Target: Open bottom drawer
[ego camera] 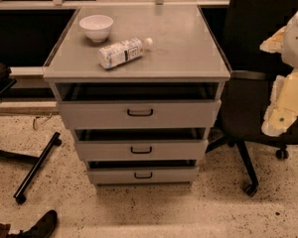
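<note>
Hovering my gripper (287, 90) right of the cabinet (179, 43), well apart, hold state: empty; bottom drawer (111, 176) at cabinet foot not yet pulled, handle (143, 175) untouched

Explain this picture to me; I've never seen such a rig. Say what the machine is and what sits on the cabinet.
One picture, looking down at a grey cabinet from in front. The cream shapes at the right edge belong to a one-armed mobile robot; its gripper hangs there, before a black office chair, apart from the cabinet. On top are a white bowl and a plastic bottle lying on its side. The bottom drawer, lowest of three, is the target; nothing touches its black handle.
</note>
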Controlling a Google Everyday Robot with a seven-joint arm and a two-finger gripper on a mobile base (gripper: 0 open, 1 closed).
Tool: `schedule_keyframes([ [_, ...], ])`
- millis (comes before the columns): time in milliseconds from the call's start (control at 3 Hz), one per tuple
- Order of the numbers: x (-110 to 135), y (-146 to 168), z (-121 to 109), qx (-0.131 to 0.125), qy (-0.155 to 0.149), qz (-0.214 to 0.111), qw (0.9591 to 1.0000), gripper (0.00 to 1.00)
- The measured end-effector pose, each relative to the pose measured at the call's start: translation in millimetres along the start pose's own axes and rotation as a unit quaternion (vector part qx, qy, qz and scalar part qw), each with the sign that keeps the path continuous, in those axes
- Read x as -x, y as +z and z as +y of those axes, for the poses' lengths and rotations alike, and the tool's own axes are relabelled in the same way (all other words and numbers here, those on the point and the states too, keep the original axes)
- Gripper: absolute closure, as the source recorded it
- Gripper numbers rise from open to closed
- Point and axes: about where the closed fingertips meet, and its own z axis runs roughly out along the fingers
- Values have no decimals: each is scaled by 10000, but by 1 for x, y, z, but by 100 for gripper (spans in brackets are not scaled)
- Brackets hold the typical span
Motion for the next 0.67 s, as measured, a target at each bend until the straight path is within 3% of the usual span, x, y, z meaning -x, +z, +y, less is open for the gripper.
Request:
schedule_keyframes([
  [333, 0, 0, 0, 0, 0, 0, 10000, 0],
  [667, -2, 19, -3, -25, 25, -82, 10000, 0],
])
